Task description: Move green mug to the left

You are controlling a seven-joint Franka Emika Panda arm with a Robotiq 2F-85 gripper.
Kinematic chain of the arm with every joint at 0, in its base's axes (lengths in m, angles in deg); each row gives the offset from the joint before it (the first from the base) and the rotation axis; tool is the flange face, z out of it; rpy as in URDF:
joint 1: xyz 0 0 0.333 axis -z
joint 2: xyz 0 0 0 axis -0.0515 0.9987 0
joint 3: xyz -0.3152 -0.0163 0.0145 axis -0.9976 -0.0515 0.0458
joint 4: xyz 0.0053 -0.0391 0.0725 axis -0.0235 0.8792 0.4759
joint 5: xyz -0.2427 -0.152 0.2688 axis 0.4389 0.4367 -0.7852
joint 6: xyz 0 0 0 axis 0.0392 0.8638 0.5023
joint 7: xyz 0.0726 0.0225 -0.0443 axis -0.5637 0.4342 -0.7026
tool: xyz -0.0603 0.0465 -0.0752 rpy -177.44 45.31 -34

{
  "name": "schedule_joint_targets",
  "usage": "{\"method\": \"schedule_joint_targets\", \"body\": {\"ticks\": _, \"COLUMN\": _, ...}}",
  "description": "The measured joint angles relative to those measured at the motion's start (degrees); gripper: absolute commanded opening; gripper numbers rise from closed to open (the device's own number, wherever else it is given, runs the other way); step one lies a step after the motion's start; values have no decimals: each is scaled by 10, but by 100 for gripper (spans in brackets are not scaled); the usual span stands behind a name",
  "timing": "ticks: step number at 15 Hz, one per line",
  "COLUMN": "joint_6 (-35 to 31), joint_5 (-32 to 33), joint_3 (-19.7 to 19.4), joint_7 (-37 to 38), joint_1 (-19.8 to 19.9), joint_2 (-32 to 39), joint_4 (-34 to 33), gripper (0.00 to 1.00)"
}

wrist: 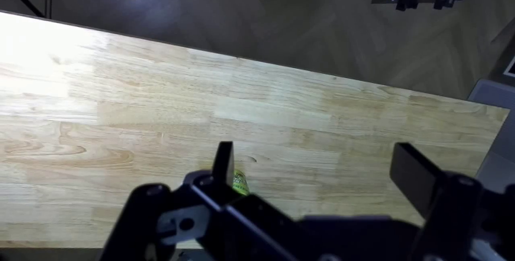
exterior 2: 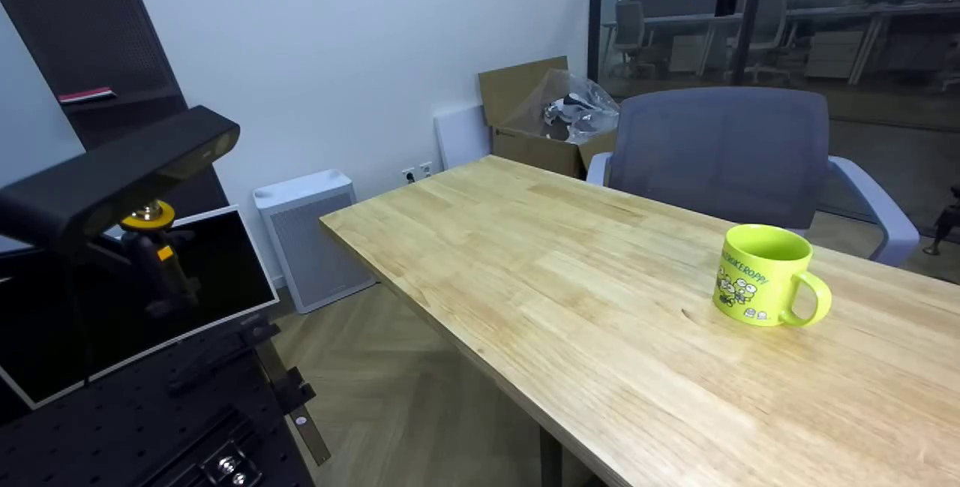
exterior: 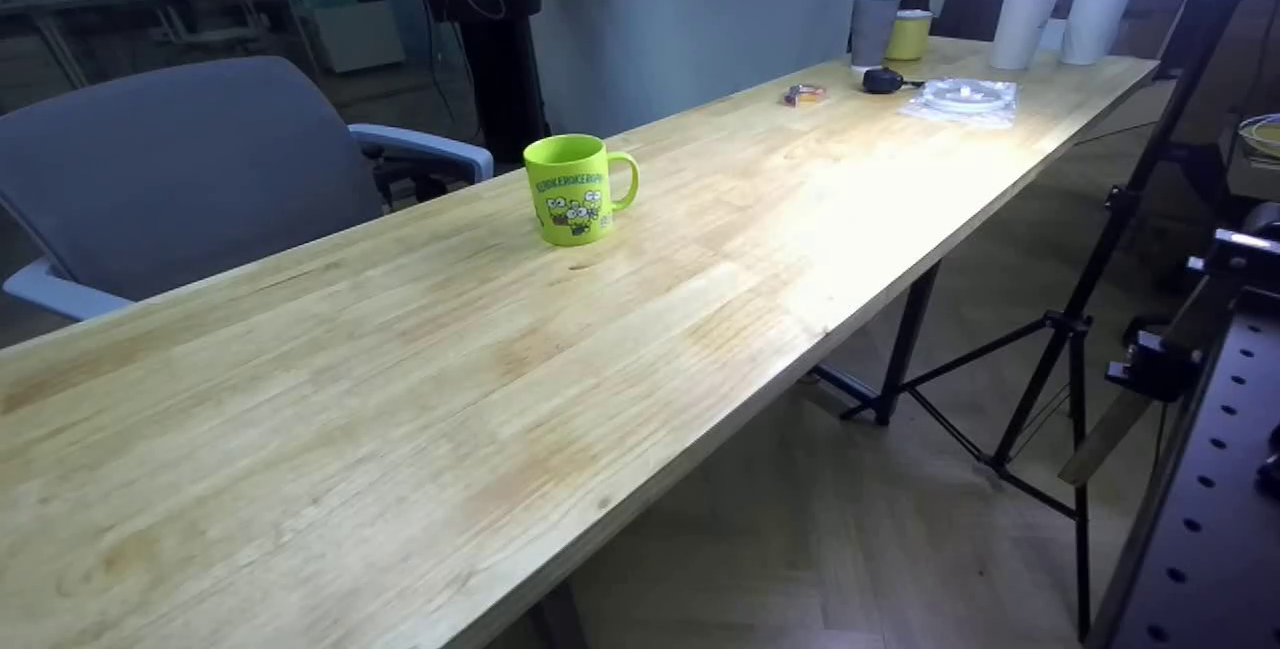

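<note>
The green mug [exterior: 568, 191] stands upright on the wooden table, with its printed frog faces and loop handle showing. It also stands near the chair-side edge in an exterior view [exterior 2: 756, 277]. In the wrist view only a small part of the mug [wrist: 240, 182] shows beside the left finger; the rest is hidden behind that finger and the gripper body. My gripper [wrist: 312, 150] is open and empty, its fingers wide apart. The mug lies below it, toward the left finger and not centred between the fingers. I cannot make out my gripper in the exterior views.
The wooden table [exterior: 420, 409] has a grey chair [exterior: 190, 169] along one side. At its far end stand a grey cup [exterior: 874, 29], a yellowish cup [exterior: 909, 35], white cups [exterior: 1023, 29], a bagged disc [exterior: 965, 99] and a small wrapped item [exterior: 804, 95]. A tripod [exterior: 1075, 324] stands beside the table.
</note>
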Motion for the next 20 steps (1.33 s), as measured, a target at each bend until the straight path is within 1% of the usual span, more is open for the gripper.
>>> {"method": "schedule_joint_targets", "body": {"ticks": 6, "joint_6": 0, "joint_5": -1, "joint_3": 1, "joint_7": 0, "joint_1": 1, "joint_2": 0, "joint_4": 0, "gripper": 100}}
{"method": "schedule_joint_targets", "body": {"ticks": 9, "joint_6": -9, "joint_5": -13, "joint_3": 2, "joint_7": -3, "joint_1": 4, "joint_2": 4, "joint_4": 0, "gripper": 100}}
{"method": "schedule_joint_targets", "body": {"ticks": 14, "joint_6": -87, "joint_5": -39, "joint_3": 16, "joint_7": -16, "joint_1": 2, "joint_2": 31, "joint_4": 1, "gripper": 100}}
{"method": "schedule_joint_targets", "body": {"ticks": 20, "joint_6": -181, "joint_5": -47, "joint_3": 50, "joint_7": -16, "joint_1": -1, "joint_2": 100, "joint_4": -4, "gripper": 100}}
